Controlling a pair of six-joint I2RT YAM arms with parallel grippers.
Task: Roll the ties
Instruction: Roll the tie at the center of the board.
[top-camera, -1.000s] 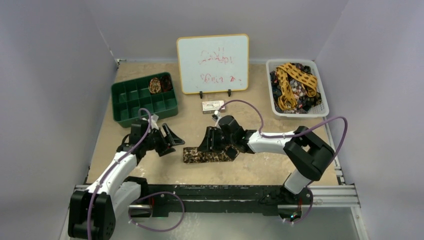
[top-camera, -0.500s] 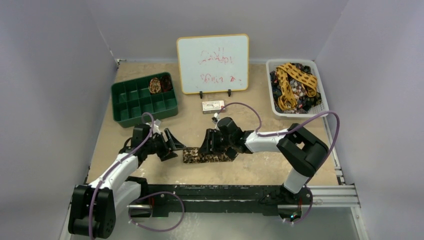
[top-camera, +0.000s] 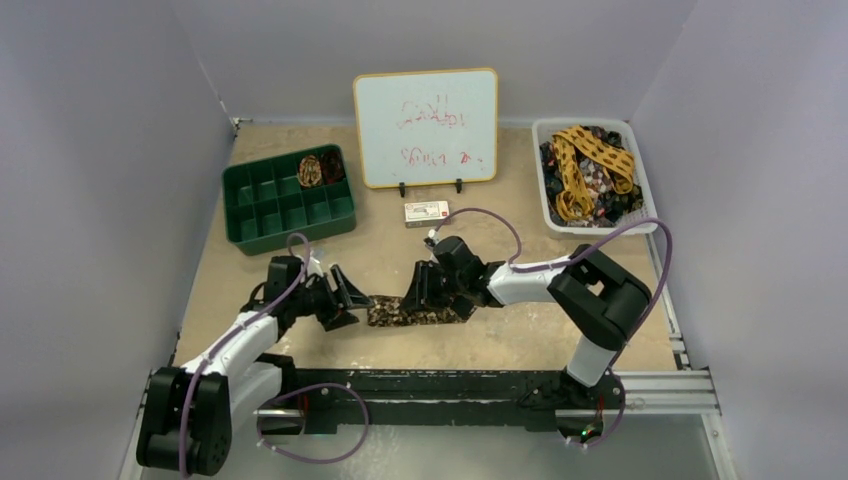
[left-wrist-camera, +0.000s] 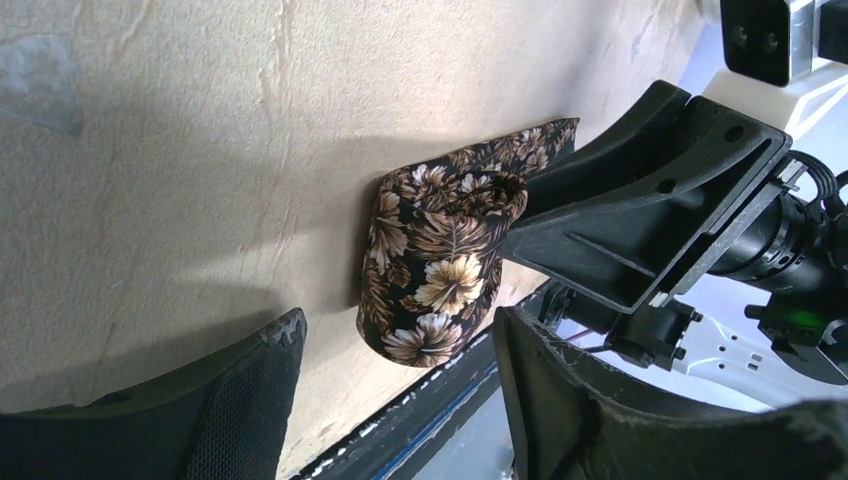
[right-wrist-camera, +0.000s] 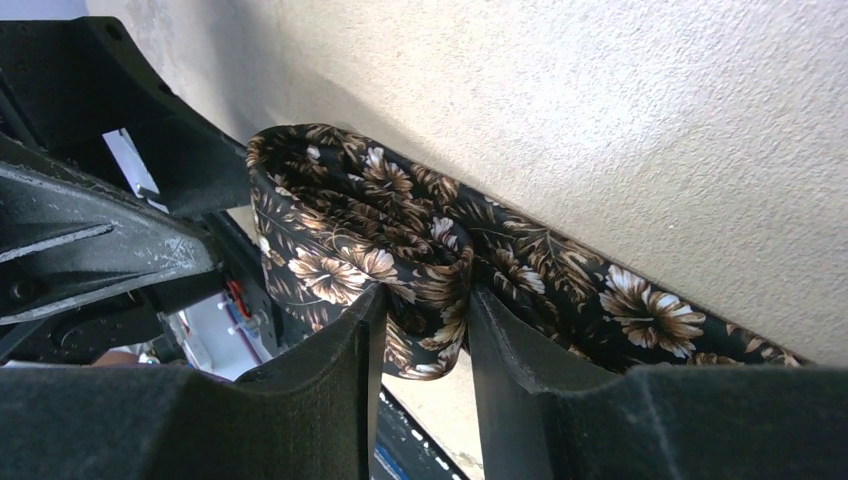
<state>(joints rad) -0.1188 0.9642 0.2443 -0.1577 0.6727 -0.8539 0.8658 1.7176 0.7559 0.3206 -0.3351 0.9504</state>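
A dark tie with a brown floral print (top-camera: 440, 316) lies on the table near the front. My right gripper (top-camera: 425, 297) is shut on a fold of it; in the right wrist view the fingers (right-wrist-camera: 330, 370) pinch the doubled cloth (right-wrist-camera: 400, 230) at the gripper (right-wrist-camera: 425, 305). My left gripper (top-camera: 347, 299) is open at the tie's left end. In the left wrist view the curled end (left-wrist-camera: 440, 250) sits just ahead of the open gripper (left-wrist-camera: 400, 335), apart from both pads. A coiled tie (top-camera: 311, 170) sits in the green tray.
The green compartment tray (top-camera: 290, 235) stands at the back left. A whiteboard (top-camera: 425, 125) stands at the back middle with a small box (top-camera: 425, 211) before it. A white basket (top-camera: 548, 215) at the back right holds several ties, a mustard one (top-camera: 590, 160) on top.
My left gripper has moved down and toward the front, beside the tie's left end. My right gripper has moved slightly down, and the tie's visible length has shortened.
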